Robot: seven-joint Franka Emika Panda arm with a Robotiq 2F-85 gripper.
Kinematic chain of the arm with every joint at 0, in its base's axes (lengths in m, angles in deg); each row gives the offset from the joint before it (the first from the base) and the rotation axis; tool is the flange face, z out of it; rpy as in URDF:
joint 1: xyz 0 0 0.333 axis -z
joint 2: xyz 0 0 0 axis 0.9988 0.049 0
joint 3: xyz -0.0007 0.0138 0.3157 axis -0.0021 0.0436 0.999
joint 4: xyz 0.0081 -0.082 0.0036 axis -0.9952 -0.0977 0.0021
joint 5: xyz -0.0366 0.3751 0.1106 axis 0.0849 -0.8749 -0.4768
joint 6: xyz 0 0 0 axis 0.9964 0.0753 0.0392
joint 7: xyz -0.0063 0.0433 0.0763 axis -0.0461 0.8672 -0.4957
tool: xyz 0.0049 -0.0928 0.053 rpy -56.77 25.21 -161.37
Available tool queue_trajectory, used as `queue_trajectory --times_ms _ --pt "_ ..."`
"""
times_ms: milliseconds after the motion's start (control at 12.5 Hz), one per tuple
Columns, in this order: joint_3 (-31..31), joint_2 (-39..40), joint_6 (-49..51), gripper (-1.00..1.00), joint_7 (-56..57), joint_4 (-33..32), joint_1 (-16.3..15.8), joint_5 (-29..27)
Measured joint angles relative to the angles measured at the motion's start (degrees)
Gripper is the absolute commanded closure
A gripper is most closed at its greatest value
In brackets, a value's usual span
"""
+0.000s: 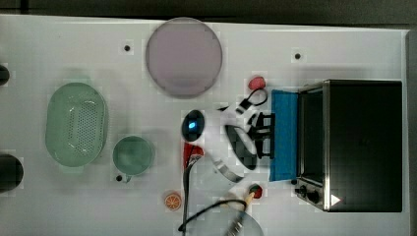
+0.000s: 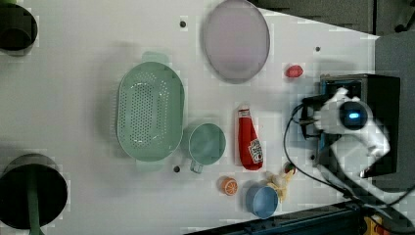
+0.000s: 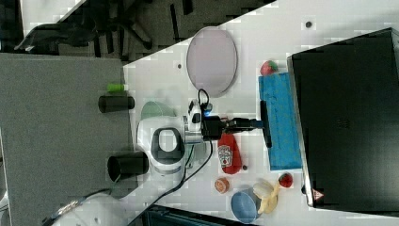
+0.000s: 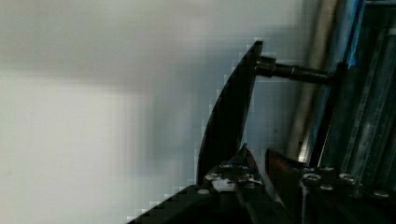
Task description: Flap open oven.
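White tabletop (image 1: 59, 49) spreads under everything, with dark floor along its far edge. At the centre of the action, the gripper (image 3: 256, 123) has its jaws drawn narrow around the dark bar handle (image 3: 266, 124) of the oven (image 3: 348, 117); the wrist view shows the bar passing between the fingers (image 4: 233, 116). The blue door (image 1: 284, 135) is already swung well down and outward, toward the top view's left, while the oven body sits at the top view's right. Just beside the door lie two small red fruits (image 1: 256, 82) and (image 1: 255, 189), and a ketchup bottle (image 3: 229, 154) rests under the arm. The risk I see: pulling further outward instead of following the hinge arc could drag the light oven across the table, or let the bar slip from the fingers.
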Motion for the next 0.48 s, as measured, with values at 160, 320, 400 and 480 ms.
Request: queue_trajectory --times_ms 160,320,400,480 --pt "0.4 3.65 0.17 0.65 -9.33 0.11 -1.86 4.28" --pt "0.57 7.18 0.36 0.65 -16.05 0.22 -3.32 5.12" --pt "0.62 9.08 0.34 0.65 -18.0 0.67 -4.09 5.46" --pt "0.64 10.48 1.48 0.65 -19.04 1.68 -4.79 6.07"
